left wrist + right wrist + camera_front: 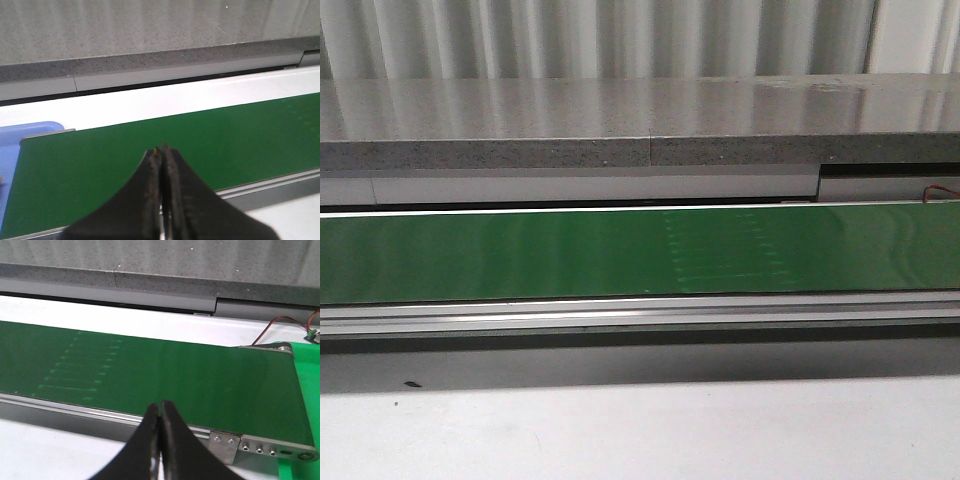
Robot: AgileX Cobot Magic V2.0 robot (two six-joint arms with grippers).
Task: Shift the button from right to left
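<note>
The button is not in any view. My left gripper point(161, 148) is shut and empty, its black fingers pressed together above the near side of the green conveyor belt point(165, 145) near its left end. My right gripper point(159, 404) is shut and empty, held above the near rail of the belt point(165, 375) close to its right end. Neither gripper shows in the front view, where the belt point(570, 252) runs bare across the frame.
A blue tray point(20, 137) sits past the belt's left end. A green surface point(307, 390) and red-black wires point(280, 322) lie past the right end. A grey stone ledge point(620, 120) runs behind the belt; a white table point(640, 430) lies in front.
</note>
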